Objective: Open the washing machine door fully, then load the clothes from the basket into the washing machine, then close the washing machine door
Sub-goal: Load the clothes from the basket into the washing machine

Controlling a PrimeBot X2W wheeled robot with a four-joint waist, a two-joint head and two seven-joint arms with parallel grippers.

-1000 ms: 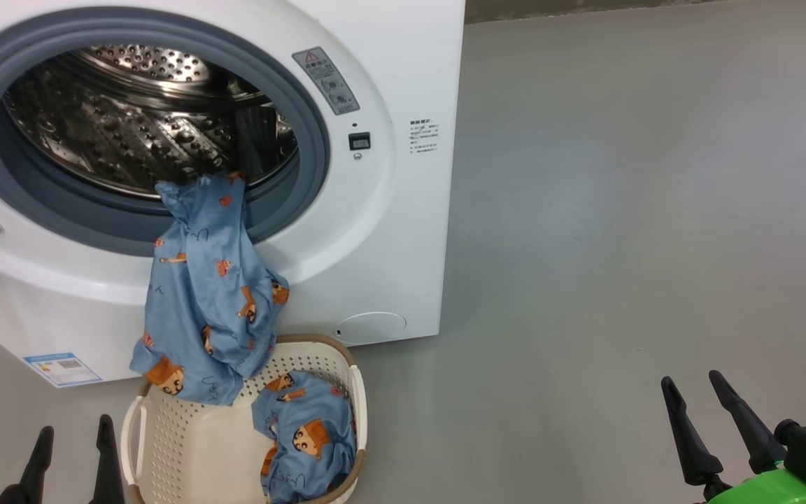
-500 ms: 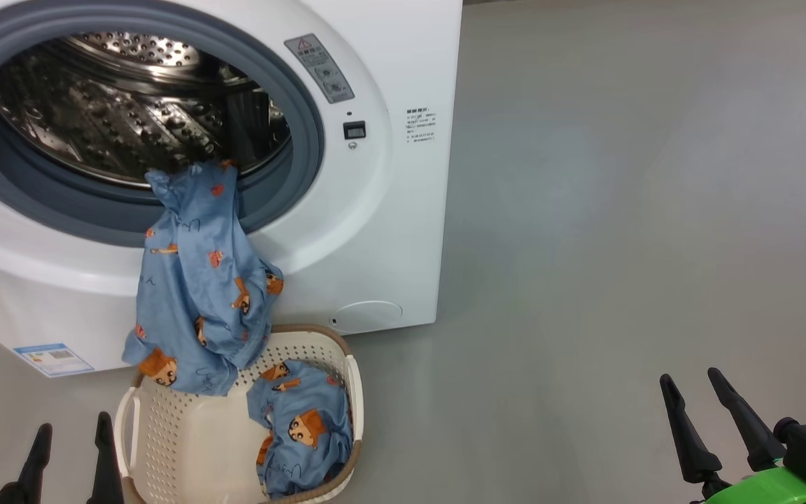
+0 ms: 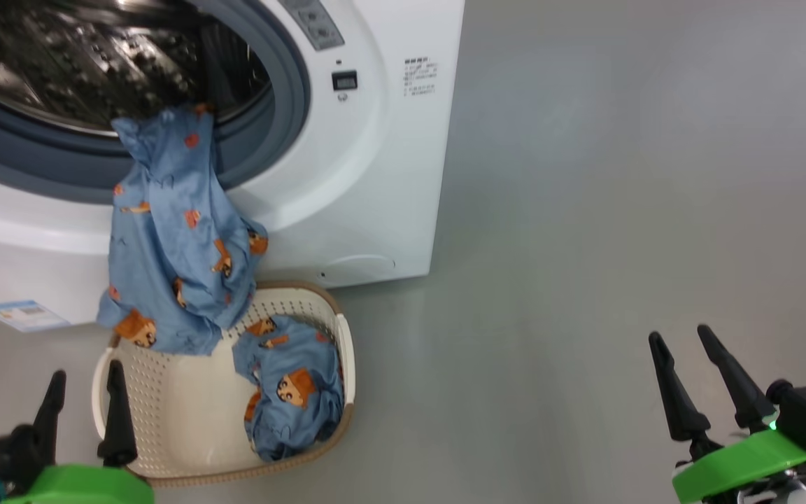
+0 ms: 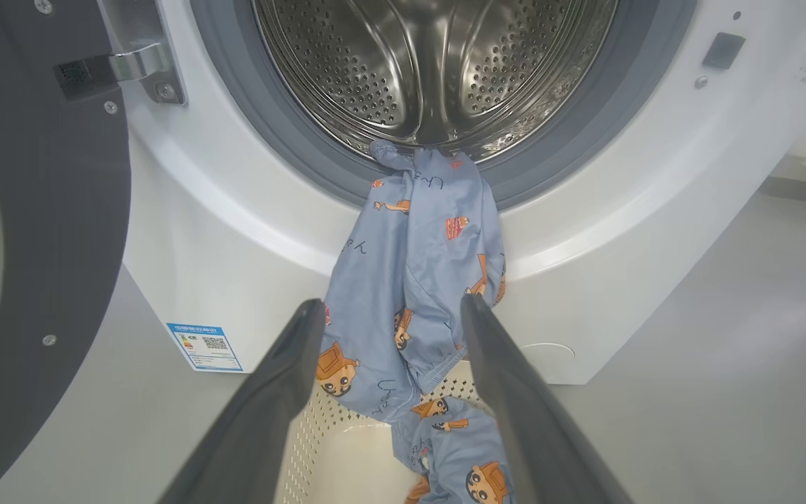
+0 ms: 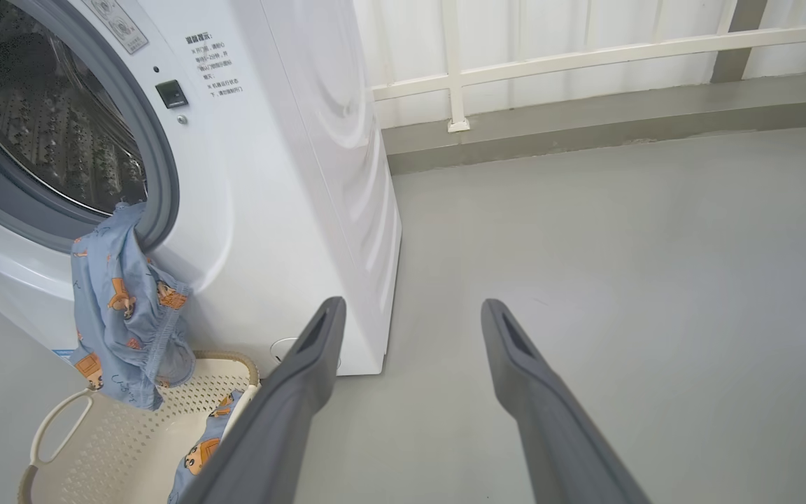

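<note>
Hanging half out of the drum [image 4: 431, 63], one garment [image 3: 165, 231] wants pushing in; left tool [image 3: 87, 369] and right tool [image 3: 679, 332] gape empty.

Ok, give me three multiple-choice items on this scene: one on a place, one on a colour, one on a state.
1. Where does the hanging garment begin? A. on a hook B. at the mouth of the drum C. on a shelf
2. What colour is the rim of the basket? A. brown B. green C. black
3. How is the washing machine door? A. shut B. swung open C. taken off
Answers: B, its top end lies over the grey gasket; A, a brown band runs round the cream basket; B, it stands aside on its hinge, drum exposed.
</note>
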